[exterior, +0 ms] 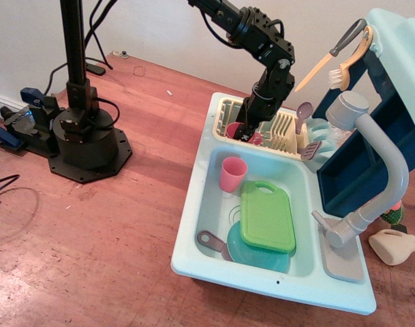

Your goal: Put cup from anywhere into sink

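The hot-pink cup sits in the cream-yellow dish rack at the back of the mint-aqua sink. Only slivers of the cup show, on either side of my gripper. The gripper has come down onto the cup, with its fingers at or inside the cup's mouth. The fingers are too dark and small to tell whether they are open or shut. The basin holds other things, and the cup is not in it.
A salmon-pink tumbler stands in the basin's back left. A green cutting board lies over a teal plate. The grey faucet rises at the right. A purple spoon stands in the rack. A black stand base is at the left.
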Motion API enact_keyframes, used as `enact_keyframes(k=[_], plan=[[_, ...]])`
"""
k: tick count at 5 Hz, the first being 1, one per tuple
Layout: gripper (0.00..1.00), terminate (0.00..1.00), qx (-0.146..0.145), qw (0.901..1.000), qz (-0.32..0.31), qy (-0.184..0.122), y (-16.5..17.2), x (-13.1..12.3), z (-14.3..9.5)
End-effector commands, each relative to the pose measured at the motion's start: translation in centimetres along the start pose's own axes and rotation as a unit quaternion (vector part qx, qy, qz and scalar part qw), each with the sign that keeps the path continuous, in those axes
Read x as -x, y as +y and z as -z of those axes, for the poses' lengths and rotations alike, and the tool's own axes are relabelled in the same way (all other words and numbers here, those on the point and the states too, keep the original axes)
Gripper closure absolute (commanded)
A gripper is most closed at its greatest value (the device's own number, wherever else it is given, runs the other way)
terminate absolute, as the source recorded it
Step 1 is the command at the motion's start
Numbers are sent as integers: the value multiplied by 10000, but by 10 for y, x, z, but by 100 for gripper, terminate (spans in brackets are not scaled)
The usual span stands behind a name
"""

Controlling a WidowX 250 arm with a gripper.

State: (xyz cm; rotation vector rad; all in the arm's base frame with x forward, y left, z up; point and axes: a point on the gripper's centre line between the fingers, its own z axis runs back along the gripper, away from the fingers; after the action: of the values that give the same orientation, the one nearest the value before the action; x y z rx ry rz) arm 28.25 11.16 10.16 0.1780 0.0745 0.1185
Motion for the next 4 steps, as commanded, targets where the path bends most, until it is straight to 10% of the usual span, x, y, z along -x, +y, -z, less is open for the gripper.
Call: enact_keyframes(k=[1, 2, 4], plan=[[0, 0, -27, 9999, -40, -88, 1, -7, -3], [100, 0, -159, 9998, -81, -117, 0, -11, -7], [100, 0, -145, 9998, 73, -104, -4, -18, -6]])
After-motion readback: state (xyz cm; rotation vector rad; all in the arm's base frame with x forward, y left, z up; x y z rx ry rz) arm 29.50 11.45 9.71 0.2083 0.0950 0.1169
